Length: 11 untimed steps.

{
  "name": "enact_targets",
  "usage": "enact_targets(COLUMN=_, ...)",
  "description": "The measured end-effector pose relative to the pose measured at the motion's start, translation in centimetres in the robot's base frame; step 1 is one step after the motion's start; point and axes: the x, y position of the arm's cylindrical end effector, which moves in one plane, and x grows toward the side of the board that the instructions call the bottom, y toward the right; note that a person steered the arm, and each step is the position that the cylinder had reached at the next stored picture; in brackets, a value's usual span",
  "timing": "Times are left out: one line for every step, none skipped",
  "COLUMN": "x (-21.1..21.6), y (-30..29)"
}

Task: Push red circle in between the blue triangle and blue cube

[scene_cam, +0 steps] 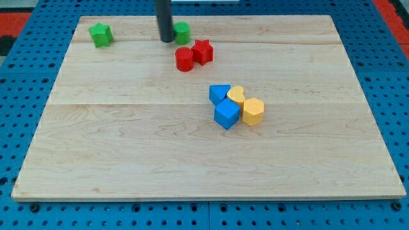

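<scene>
The red circle (184,59) lies at the board's upper middle, touching a red star (203,51) on its right. The blue triangle (219,94) and the blue cube (226,114) sit touching each other near the board's centre, the triangle above the cube. My tip (167,39) is at the view's top, up and left of the red circle, a small gap away, right beside a green circle (182,32).
A green star (100,34) sits at the upper left. A yellow heart-like block (237,96) and a yellow hexagon (253,111) touch the blue blocks on their right. The wooden board (128,147) lies on a blue pegboard.
</scene>
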Motion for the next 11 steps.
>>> enact_targets(x=0.0, y=1.3)
enact_targets(x=-0.7, y=1.3)
enact_targets(x=-1.7, y=1.3)
enact_targets(x=-2.4, y=1.3)
enact_targets(x=-0.6, y=0.3)
enact_targets(x=-0.4, y=-0.7)
enact_targets(x=-0.4, y=-0.9)
enact_targets(x=4.6, y=0.8)
enact_targets(x=11.8, y=2.0)
enact_targets(x=15.5, y=2.2)
enact_targets(x=17.4, y=2.3)
